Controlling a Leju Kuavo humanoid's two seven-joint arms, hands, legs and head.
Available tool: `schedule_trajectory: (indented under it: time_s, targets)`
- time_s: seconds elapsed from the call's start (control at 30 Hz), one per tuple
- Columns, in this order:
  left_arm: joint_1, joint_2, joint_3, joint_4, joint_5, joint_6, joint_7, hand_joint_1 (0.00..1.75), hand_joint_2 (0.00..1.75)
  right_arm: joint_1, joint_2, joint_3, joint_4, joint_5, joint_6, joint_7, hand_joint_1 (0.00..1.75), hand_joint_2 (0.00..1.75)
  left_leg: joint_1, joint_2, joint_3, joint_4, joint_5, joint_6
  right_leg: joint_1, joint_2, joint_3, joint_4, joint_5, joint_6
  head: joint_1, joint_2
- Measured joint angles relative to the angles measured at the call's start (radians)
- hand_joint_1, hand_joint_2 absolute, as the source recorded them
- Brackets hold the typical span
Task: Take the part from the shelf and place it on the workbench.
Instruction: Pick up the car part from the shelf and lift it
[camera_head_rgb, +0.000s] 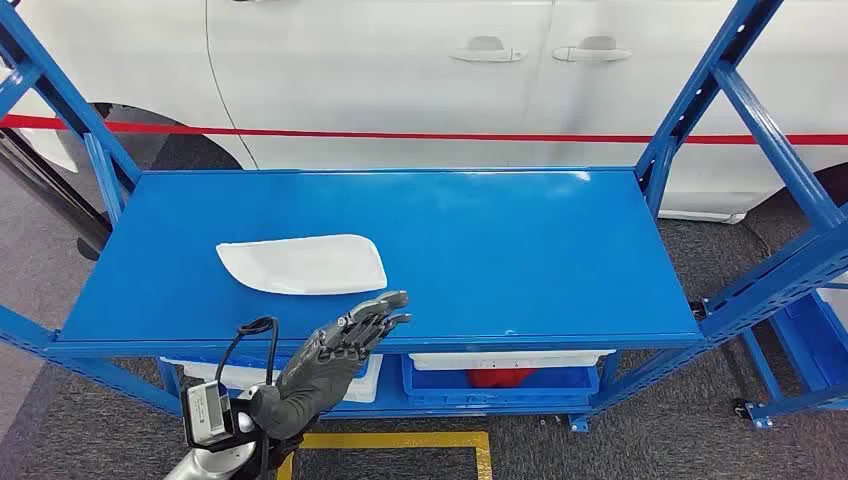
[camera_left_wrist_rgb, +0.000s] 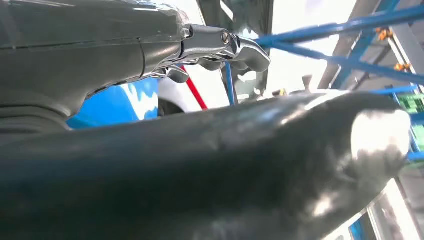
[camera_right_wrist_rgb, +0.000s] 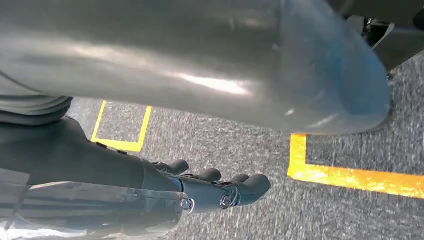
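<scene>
White part (camera_head_rgb: 302, 264) lying flat on the blue shelf (camera_head_rgb: 520, 250), on its left half, near the front edge, touched by nothing. Left robot hand (camera_head_rgb: 335, 350) raised just in front of that edge, below and slightly right of the part, fingers stretched out and apart, nothing held. Right robot hand (camera_right_wrist_rgb: 210, 187) hanging low above the grey floor (camera_right_wrist_rgb: 240, 145) with yellow tape lines (camera_right_wrist_rgb: 350, 175), fingers loosely bent but not closed, also with nothing inside.
</scene>
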Motion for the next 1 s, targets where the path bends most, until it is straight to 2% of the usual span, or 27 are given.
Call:
schedule_trajectory:
  time_s: [0.03,0.07,0.1,0.13,0.23,0.3,0.37,0.4,0.43,0.47,0.5,0.57,0.6,0.63,0.7,0.8,0.87,0.93,0.97,1.0]
  targets:
    - [0.001,-0.002,0.003,0.0,0.0,0.009,0.002,0.0,1.16,0.0,0.0,0.0,0.0,0.0,-0.001,0.0,0.0,0.0,0.0,0.0,0.003,0.002,-0.004,-0.002,0.0,0.0,0.017,-0.044,0.027,-0.001,0.0,0.0]
    - [0.002,-0.004,0.007,0.0,-0.007,0.022,0.005,0.0,1.31,0.001,0.0,0.0,0.0,0.0,-0.002,0.001,0.0,0.0,-0.001,0.0,0.004,0.004,-0.009,-0.005,0.0,-0.001,0.028,-0.071,0.036,-0.004,0.001,0.0]
    - [0.003,-0.006,0.014,0.001,-0.024,0.049,0.009,0.0,1.75,0.001,0.0,0.0,0.0,0.0,-0.003,0.003,0.0,0.0,-0.003,-0.001,0.006,0.009,-0.016,-0.01,0.002,-0.001,0.049,-0.124,0.059,-0.008,0.001,0.0]
    - [0.002,-0.008,0.021,0.001,-0.053,0.081,0.013,0.0,1.75,0.001,0.0,0.0,0.0,0.0,-0.004,0.004,0.0,0.0,-0.005,0.0,0.007,0.013,-0.021,-0.016,0.004,0.0,0.06,-0.155,0.067,-0.013,0.001,0.0]
    - [-0.014,-0.006,0.037,0.007,-0.212,0.207,0.022,0.0,1.75,-0.001,0.002,0.0,0.0,0.003,-0.004,0.008,0.0,0.0,-0.006,0.0,0.006,0.014,-0.029,-0.032,0.005,0.002,0.064,-0.168,0.059,-0.027,0.0,0.0]
    - [-0.033,0.0,0.045,0.015,-0.327,0.294,0.029,0.0,1.75,0.0,0.004,0.0,0.0,0.005,-0.004,0.012,0.0,0.0,-0.004,0.001,-0.005,0.047,-0.052,-0.043,0.001,0.001,0.071,-0.174,0.057,-0.039,-0.002,0.0]
    - [-0.053,0.009,0.053,0.026,-0.414,0.368,0.039,0.0,1.75,0.001,0.007,0.0,0.0,0.007,0.0,0.016,0.0,0.0,0.0,0.002,-0.053,0.149,-0.103,-0.055,-0.001,-0.001,0.076,-0.177,0.054,-0.047,-0.006,0.0]
    - [-0.064,0.017,0.055,0.035,-0.465,0.41,0.055,0.0,1.75,0.001,0.009,0.0,0.0,0.008,0.003,0.019,0.0,0.0,0.003,0.002,-0.091,0.218,-0.129,-0.06,0.0,-0.001,0.077,-0.176,0.052,-0.05,-0.008,0.0]
    - [-0.077,0.025,0.056,0.047,-0.528,0.452,0.079,0.0,1.75,0.001,0.013,0.0,0.0,0.008,0.006,0.022,0.0,0.0,0.005,0.002,-0.123,0.271,-0.142,-0.063,0.0,-0.001,0.078,-0.175,0.051,-0.051,-0.008,0.0]
    - [-0.094,0.034,0.056,0.066,-0.598,0.499,0.104,0.0,1.75,0.0,0.019,0.0,0.0,0.008,0.007,0.026,0.0,0.0,0.006,0.002,-0.141,0.292,-0.136,-0.064,0.001,-0.001,0.08,-0.174,0.049,-0.052,-0.008,0.0]
    - [-0.113,0.044,0.055,0.089,-0.667,0.546,0.127,0.0,1.75,0.0,0.025,0.0,0.0,0.008,0.006,0.029,0.0,0.0,0.007,0.002,-0.144,0.28,-0.11,-0.063,0.002,0.0,0.082,-0.173,0.047,-0.052,-0.008,0.0]
    - [-0.146,0.062,0.055,0.135,-0.741,0.607,0.142,0.0,1.75,0.001,0.04,0.0,0.001,0.008,0.0,0.035,0.0,0.0,0.007,0.002,-0.096,0.154,-0.028,-0.056,0.003,0.001,0.09,-0.173,0.043,-0.05,-0.008,0.0]
    - [-0.157,0.07,0.055,0.153,-0.757,0.625,0.142,0.0,1.75,0.002,0.048,0.0,0.002,0.008,-0.002,0.037,0.0,0.0,0.005,0.003,-0.068,0.09,0.0,-0.05,0.004,0.002,0.092,-0.173,0.042,-0.048,-0.007,0.0]
    - [-0.164,0.077,0.055,0.166,-0.768,0.638,0.143,0.0,1.75,0.003,0.053,0.0,0.002,0.008,-0.002,0.038,0.0,0.0,0.002,0.003,-0.05,0.046,0.014,-0.045,0.005,0.003,0.092,-0.173,0.041,-0.044,-0.007,0.0]
    - [-0.171,0.088,0.055,0.184,-0.79,0.655,0.148,0.0,1.75,0.003,0.061,0.0,0.003,0.008,-0.002,0.04,0.0,0.0,-0.004,0.002,-0.041,0.021,0.015,-0.037,0.005,0.004,0.089,-0.175,0.044,-0.034,-0.007,0.0]
    - [-0.175,0.104,0.055,0.2,-0.817,0.673,0.162,0.0,1.75,0.003,0.067,0.0,0.003,0.008,0.0,0.04,0.0,0.0,0.002,0.003,-0.032,0.002,0.024,-0.022,0.005,0.003,0.088,-0.165,0.034,-0.019,-0.006,0.0]
    - [-0.178,0.113,0.055,0.209,-0.84,0.684,0.173,0.0,1.75,0.003,0.068,0.0,0.003,0.008,0.001,0.04,0.0,0.0,0.005,0.005,-0.027,-0.007,0.03,-0.012,0.004,0.002,0.049,-0.082,-0.015,-0.012,-0.003,0.0]
    - [-0.175,0.121,0.055,0.218,-0.87,0.694,0.187,0.0,1.75,0.004,0.07,-0.001,0.003,0.008,0.001,0.041,0.0,0.0,0.003,0.006,-0.028,-0.007,0.029,-0.007,0.003,0.001,-0.017,0.046,-0.071,-0.007,-0.001,0.0]
    - [-0.172,0.127,0.054,0.221,-0.889,0.699,0.195,0.0,1.75,0.004,0.071,-0.001,0.003,0.008,0.001,0.041,0.0,0.0,0.003,0.006,-0.029,-0.006,0.028,-0.007,0.003,0.001,-0.038,0.082,-0.077,-0.006,-0.001,0.0]
    - [-0.169,0.133,0.054,0.225,-0.908,0.705,0.203,0.0,1.75,0.005,0.072,-0.002,0.003,0.008,0.001,0.043,0.0,0.0,0.003,0.006,-0.029,-0.005,0.027,-0.008,0.003,0.001,-0.041,0.082,-0.063,-0.005,-0.001,0.0]
